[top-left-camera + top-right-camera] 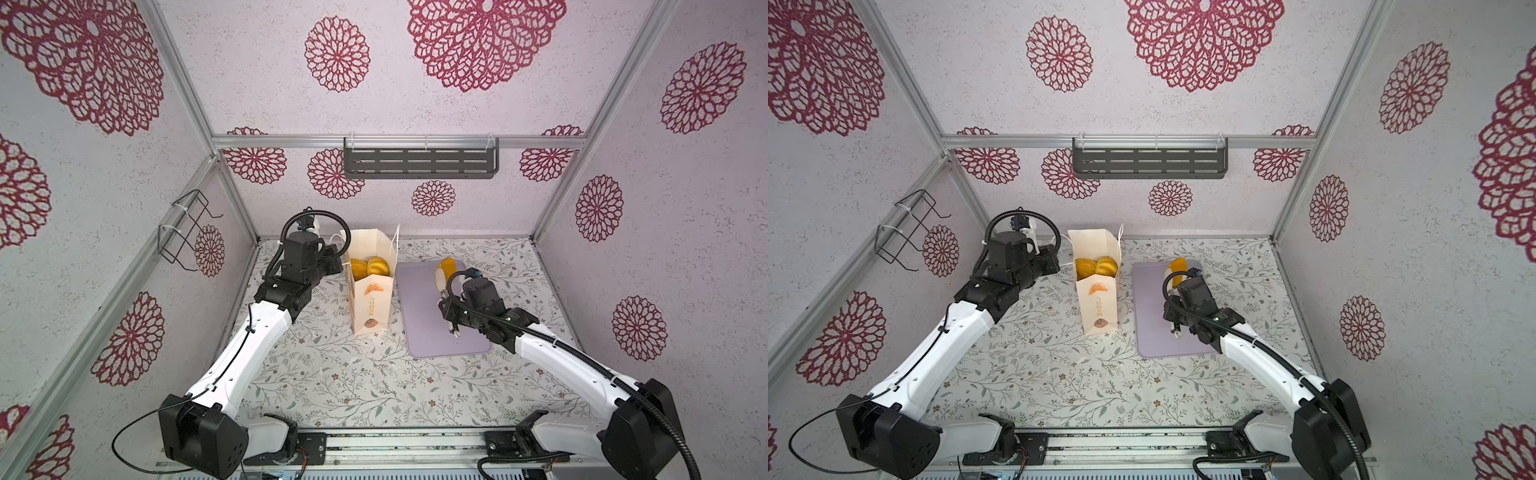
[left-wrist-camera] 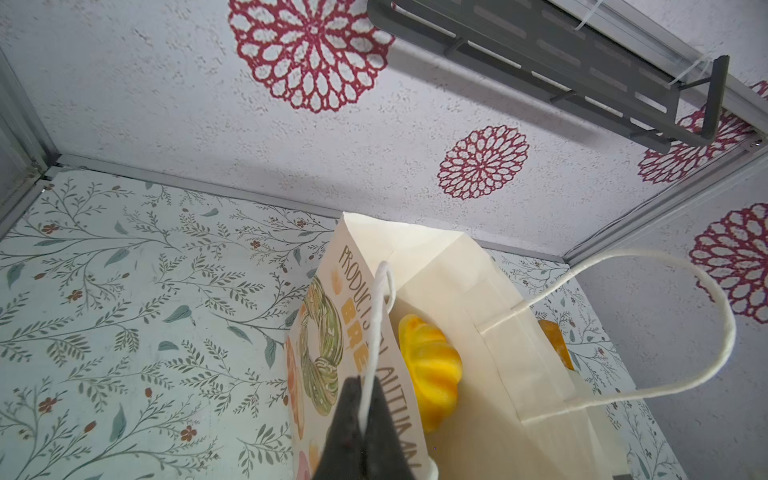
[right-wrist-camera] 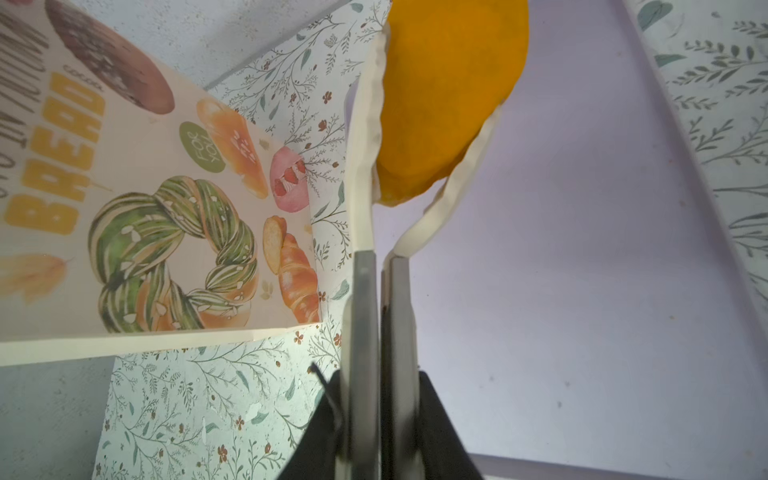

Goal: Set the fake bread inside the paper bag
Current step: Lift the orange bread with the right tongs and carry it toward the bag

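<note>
The cream paper bag (image 1: pixel 372 299) (image 1: pixel 1098 299) stands open and upright near the back of the table, with a ribbed yellow roll (image 1: pixel 377 266) (image 2: pixel 432 370) and a darker bread (image 1: pixel 358 268) inside. My left gripper (image 2: pixel 365 399) (image 1: pixel 332 255) is shut on the bag's white cord handle (image 2: pixel 380 316) at the bag's left side. My right gripper (image 3: pixel 380 415) (image 1: pixel 446 305) is shut on metal tongs (image 3: pixel 365 291). Their cream tips clasp an orange fake bread (image 3: pixel 449 95) (image 1: pixel 446 266) (image 1: pixel 1177 266) above the far end of the lilac tray (image 1: pixel 424 332) (image 3: pixel 582 249), just right of the bag.
A dark grey slotted shelf (image 1: pixel 419 158) hangs on the back wall, and a black wire rack (image 1: pixel 187 232) on the left wall. The bag's other cord handle (image 2: pixel 665 332) loops out on the bag's far side. The floral table top (image 1: pixel 353 386) stretches to the front rail.
</note>
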